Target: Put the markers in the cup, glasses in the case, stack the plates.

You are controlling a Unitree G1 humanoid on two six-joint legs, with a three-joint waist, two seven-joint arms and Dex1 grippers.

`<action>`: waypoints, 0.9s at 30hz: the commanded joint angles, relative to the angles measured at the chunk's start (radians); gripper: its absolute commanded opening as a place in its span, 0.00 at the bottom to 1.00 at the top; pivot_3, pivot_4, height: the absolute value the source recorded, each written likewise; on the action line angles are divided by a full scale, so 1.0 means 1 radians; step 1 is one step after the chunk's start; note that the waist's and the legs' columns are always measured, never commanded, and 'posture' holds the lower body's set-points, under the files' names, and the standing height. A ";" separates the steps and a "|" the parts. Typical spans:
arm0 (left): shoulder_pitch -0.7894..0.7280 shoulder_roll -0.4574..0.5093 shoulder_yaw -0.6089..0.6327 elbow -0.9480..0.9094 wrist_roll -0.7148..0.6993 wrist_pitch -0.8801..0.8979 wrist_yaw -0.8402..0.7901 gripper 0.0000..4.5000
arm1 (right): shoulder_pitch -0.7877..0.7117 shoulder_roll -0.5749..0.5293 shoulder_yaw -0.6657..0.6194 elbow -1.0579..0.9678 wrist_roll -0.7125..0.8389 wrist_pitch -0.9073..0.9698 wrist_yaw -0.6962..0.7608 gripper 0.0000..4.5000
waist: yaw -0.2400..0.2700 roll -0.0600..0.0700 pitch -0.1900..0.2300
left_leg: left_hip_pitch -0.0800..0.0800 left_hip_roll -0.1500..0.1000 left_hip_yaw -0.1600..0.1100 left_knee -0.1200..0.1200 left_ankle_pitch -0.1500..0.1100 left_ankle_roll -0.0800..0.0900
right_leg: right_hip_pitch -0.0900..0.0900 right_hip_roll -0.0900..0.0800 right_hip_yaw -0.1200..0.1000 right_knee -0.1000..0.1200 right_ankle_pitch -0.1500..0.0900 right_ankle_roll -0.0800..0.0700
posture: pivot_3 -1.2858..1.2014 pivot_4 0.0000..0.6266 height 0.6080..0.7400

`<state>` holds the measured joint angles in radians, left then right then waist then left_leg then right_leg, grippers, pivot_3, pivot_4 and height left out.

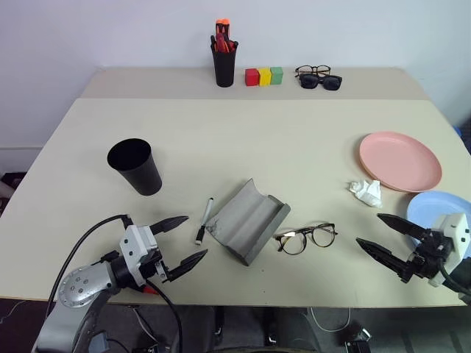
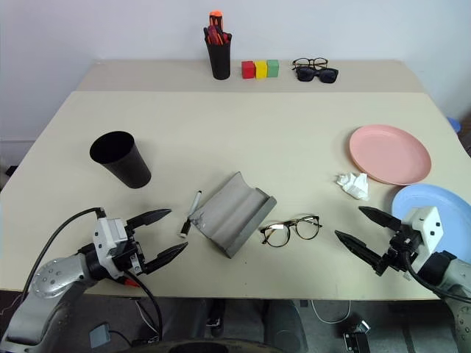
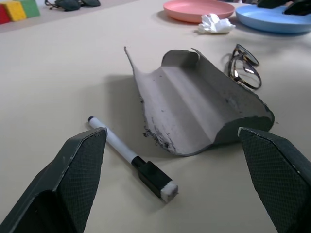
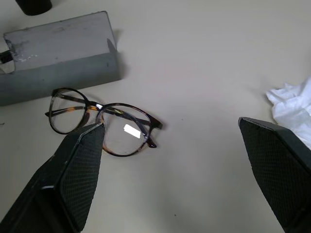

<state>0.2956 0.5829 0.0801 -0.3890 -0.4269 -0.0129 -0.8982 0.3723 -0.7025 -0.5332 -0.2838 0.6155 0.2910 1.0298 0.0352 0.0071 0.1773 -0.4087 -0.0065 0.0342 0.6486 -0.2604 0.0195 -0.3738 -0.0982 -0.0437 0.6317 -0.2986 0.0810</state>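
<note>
At the table's [image 1: 221, 132] near edge, the left gripper [image 1: 180, 240] and the right gripper [image 1: 381, 234] hover with fingers spread wide, each holding nothing. Between them lie the glasses [image 1: 306, 237], upright on the tabletop with arms folded, just beside the near right end of the grey case [image 1: 246, 218], which sits open with its hollow facing up. The white marker [image 1: 204, 219] lies to the left of the case, close alongside it, its black cap toward the near edge; a glimpse of red shows under the left gripper, too hidden to identify. The right gripper's fingers point toward the glasses, the left gripper's toward the marker and case. The light blue plate [image 1: 434, 209] rests at the near right, partly behind the right gripper, and a crumpled white tissue [image 1: 366, 192] lies between the glasses and the pink plate [image 1: 399, 160], which sits just beyond the blue one, not stacked. The black cup [image 1: 135, 166] stands upright, well left of the case. At the far edge stand a black pen pot [image 1: 224, 65] with red-orange pens, three coloured blocks [image 1: 263, 76], and black sunglasses [image 1: 321, 81] in front of black-framed spectacles [image 1: 313, 70].
</note>
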 commanded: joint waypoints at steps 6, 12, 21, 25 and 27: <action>0.056 0.004 0.097 -0.019 -0.034 -0.030 -0.005 0.99 | -0.084 0.000 0.081 -0.032 -0.001 -0.024 0.014 1.00 | -0.001 0.000 0.000 | 0.000 0.000 0.000 0.000 0.000 0.000 | 0.000 0.000 0.000 0.000 0.000 0.000 | 0.52 0.24 1.00; 0.093 0.008 0.158 -0.068 -0.101 0.077 0.055 0.99 | -0.169 -0.021 0.169 -0.048 -0.005 -0.019 0.039 1.00 | 0.000 0.000 0.000 | 0.000 0.000 0.000 0.000 0.000 0.000 | 0.000 0.000 0.000 0.000 0.000 0.000 | 0.52 0.24 1.00; 0.051 0.132 0.263 -0.211 -0.208 0.367 0.158 0.99 | -0.330 -0.036 0.307 -0.012 -0.029 -0.035 0.105 1.00 | 0.001 -0.002 0.001 | 0.000 0.000 0.000 0.001 0.000 0.000 | 0.000 0.000 0.000 0.000 0.000 0.000 | 0.52 0.24 1.00; -0.024 0.239 0.281 -0.249 -0.227 0.485 0.158 0.99 | -0.369 -0.023 0.326 0.048 -0.051 -0.073 0.122 1.00 | 0.002 -0.002 0.000 | 0.000 0.000 0.000 0.001 0.000 0.000 | 0.000 0.000 0.000 0.000 0.000 0.000 | 0.52 0.24 1.00; -0.052 0.274 0.290 -0.255 -0.259 0.515 0.127 0.99 | -0.377 -0.012 0.332 0.069 -0.057 -0.092 0.125 1.00 | 0.000 -0.002 0.000 | 0.000 0.000 0.000 0.001 0.000 0.000 | 0.000 0.000 0.000 0.000 0.000 0.000 | 0.52 0.24 1.00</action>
<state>0.2543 0.8385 0.3405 -0.6068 -0.6474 0.4790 -0.7474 0.0049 -0.7228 -0.1985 -0.2177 0.5588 0.2294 1.1471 0.0348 0.0050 0.1775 -0.4088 -0.0067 0.0344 0.6494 -0.2603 0.0194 -0.3734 -0.0977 -0.0440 0.6319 -0.2981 0.0808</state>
